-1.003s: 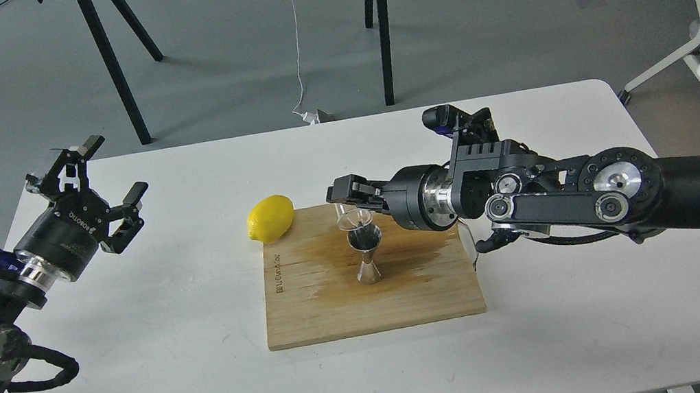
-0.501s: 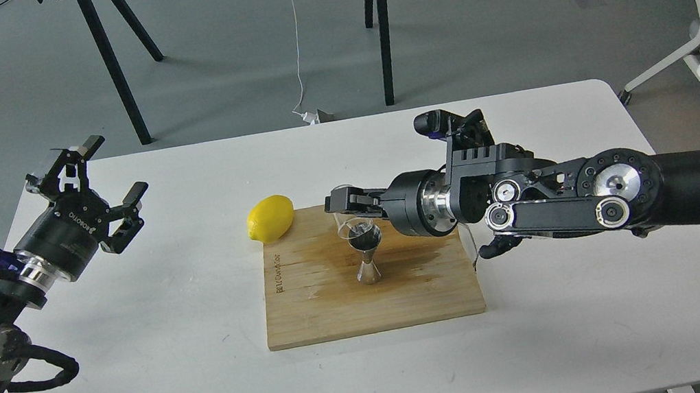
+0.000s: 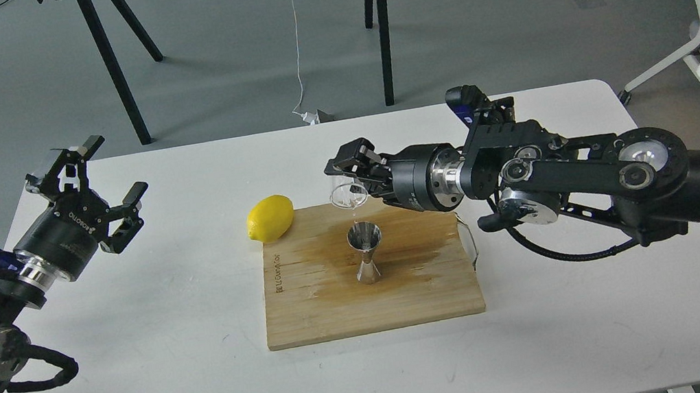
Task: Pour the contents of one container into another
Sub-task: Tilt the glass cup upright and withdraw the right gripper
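— While I scan from the left: my left gripper (image 3: 101, 192) hangs over the table (image 3: 177, 388) with its fingers spread, holding nothing. One lemon (image 3: 270, 218) sits touching the board's far-left corner.

— And the pour?

— A second ago my right gripper (image 3: 346, 168) held the clear cup (image 3: 346, 195) tipped right against the steel jigger (image 3: 365, 252); now it has lifted up and away, fingers clamped on the cup, which hangs above and just behind the jigger. I judge the pour finished, or paused.

— Count?

— One lemon, one cup, one jigger upright mid-board, one wooden board (image 3: 373, 304) with a damp stain, two grippers.
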